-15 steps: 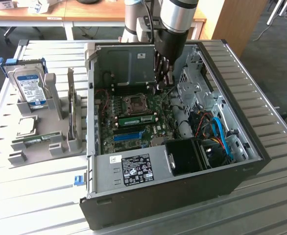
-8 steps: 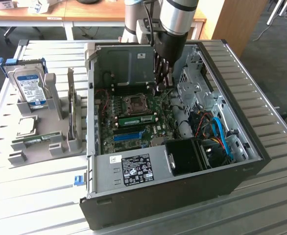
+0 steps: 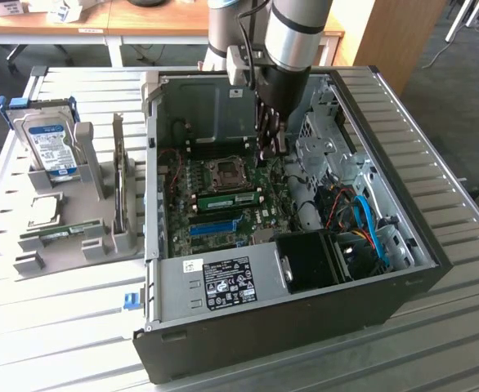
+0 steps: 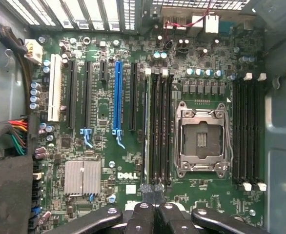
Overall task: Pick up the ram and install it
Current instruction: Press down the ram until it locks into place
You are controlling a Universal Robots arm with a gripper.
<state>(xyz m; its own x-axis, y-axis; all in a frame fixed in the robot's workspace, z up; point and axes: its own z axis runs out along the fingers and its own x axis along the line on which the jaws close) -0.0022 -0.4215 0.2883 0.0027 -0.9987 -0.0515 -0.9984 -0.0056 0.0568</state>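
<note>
A green printed motherboard [image 4: 133, 122] carries a long blue plastic expansion slot [image 4: 117, 97], a white plastic slot [image 4: 52, 87] and a ribbed silver metal heatsink [image 4: 82, 178].

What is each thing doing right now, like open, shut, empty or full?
Black computer case: lying on its side, side panel off.
Long green memory stick: standing in a motherboard slot.
Silver processor socket: empty.
Black memory slots beyond the socket: empty.
End effector: shut, above the motherboard.
Blue-labelled silver hard drive: upright in the grey holder.
Other green stick: lying in the holder.
</note>
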